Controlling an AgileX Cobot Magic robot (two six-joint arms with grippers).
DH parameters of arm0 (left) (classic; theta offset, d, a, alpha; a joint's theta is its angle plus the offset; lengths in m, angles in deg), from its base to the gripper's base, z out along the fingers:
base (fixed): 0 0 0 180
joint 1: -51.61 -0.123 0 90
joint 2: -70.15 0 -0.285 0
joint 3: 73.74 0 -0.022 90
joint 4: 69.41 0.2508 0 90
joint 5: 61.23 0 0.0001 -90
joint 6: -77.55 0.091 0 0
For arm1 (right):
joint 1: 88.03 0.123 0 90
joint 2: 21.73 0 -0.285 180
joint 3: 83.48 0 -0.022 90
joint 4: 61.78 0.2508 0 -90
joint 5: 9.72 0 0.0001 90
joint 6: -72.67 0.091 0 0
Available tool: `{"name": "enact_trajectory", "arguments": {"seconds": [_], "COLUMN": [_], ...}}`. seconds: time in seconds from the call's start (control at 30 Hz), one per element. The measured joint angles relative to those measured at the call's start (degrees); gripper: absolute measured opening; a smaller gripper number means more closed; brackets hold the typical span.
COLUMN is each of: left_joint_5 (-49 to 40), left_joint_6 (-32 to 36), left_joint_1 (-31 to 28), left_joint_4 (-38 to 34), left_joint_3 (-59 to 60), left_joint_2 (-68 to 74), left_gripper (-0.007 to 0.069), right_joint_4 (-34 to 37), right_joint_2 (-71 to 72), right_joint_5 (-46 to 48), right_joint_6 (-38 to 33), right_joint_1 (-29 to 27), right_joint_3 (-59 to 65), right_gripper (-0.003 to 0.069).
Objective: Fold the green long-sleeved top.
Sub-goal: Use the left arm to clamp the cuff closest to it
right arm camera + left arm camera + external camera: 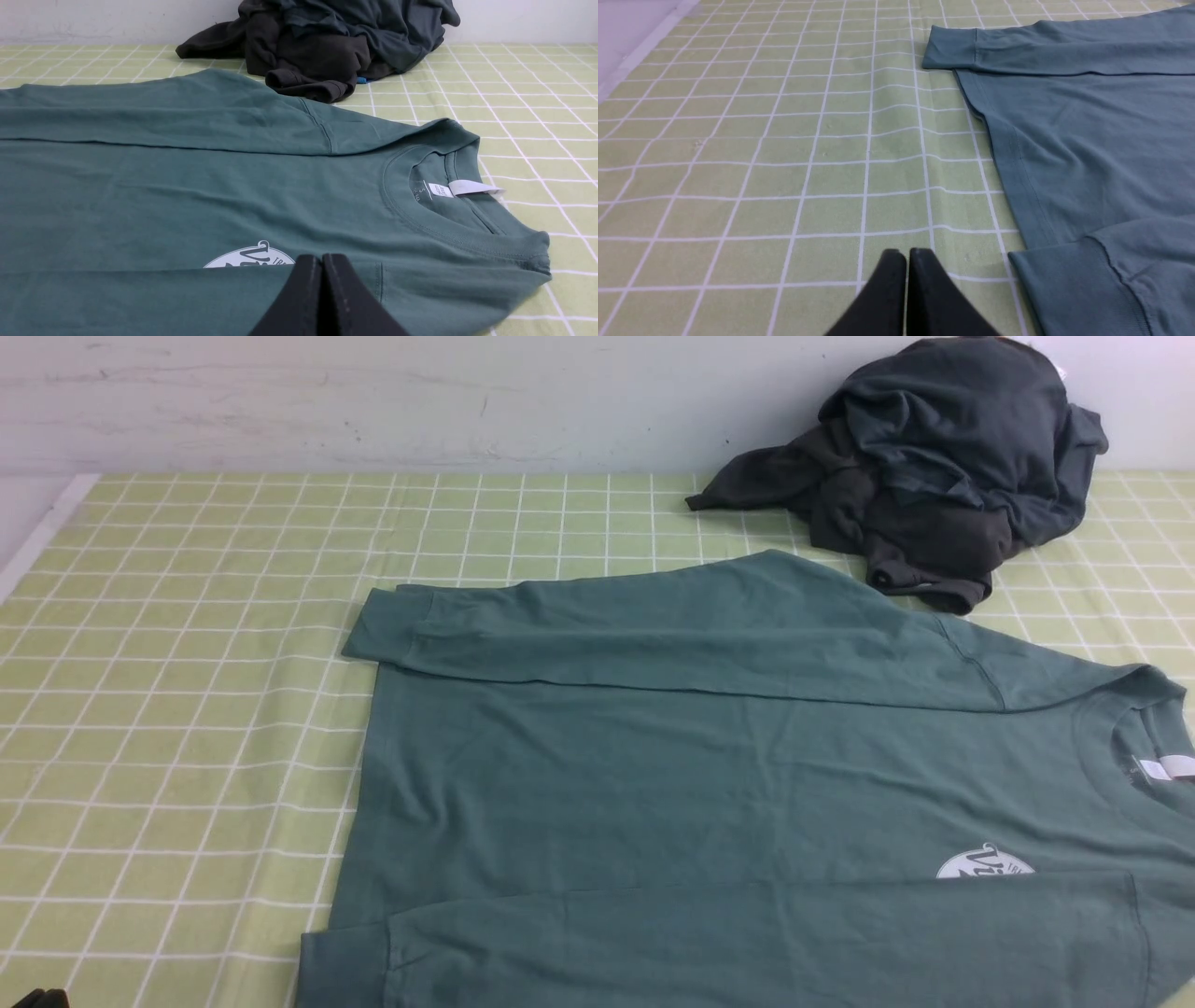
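The green long-sleeved top (709,775) lies flat on the checked cloth, its neck to the right and its hem to the left. Both sleeves are folded across the body; the far cuff (392,625) and the near cuff (345,971) end by the hem. The near sleeve half covers the white chest print (247,257), and the neck label (469,187) shows inside the collar. My left gripper (906,254) is shut and empty over bare cloth, just beside the near cuff (1069,284). My right gripper (321,259) is shut and empty over the near sleeve, next to the print.
A heap of dark charcoal-grey garments (924,467) lies at the back right against the white wall, touching the top's far shoulder. The green checked tablecloth (187,663) runs out to the table's left edge (37,532).
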Motion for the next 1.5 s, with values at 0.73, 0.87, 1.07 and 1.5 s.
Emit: {"name": "enact_trajectory", "arguments": {"seconds": [0.73,0.87,1.07,1.5], "left_joint_5": [7.3,12.5,30.2,64.3], "left_joint_6": [0.2,0.1,-0.2,-15.1], "left_joint_1": [0.0,0.0,0.0,0.0], "left_joint_4": [2.2,2.2,2.2,2.5], "left_joint_3": [0.4,0.4,0.4,-1.8], "left_joint_2": [0.0,0.0,0.0,-0.1], "left_gripper": [-0.0003,-0.0003,-0.0003,-0.0003], "right_joint_4": [-1.1,-2.0,-1.3,-0.4], "right_joint_2": [0.0,0.0,0.0,0.0], "right_joint_5": [-0.3,-2.4,-23.2,-52.4], "right_joint_6": [-0.5,-0.5,-0.6,15.4], "right_joint_1": [0.0,0.0,0.0,0.0], "right_joint_3": [0.0,0.3,0.4,0.4], "right_gripper": [-0.0014,-0.0014,-0.0014,-0.0014]}}
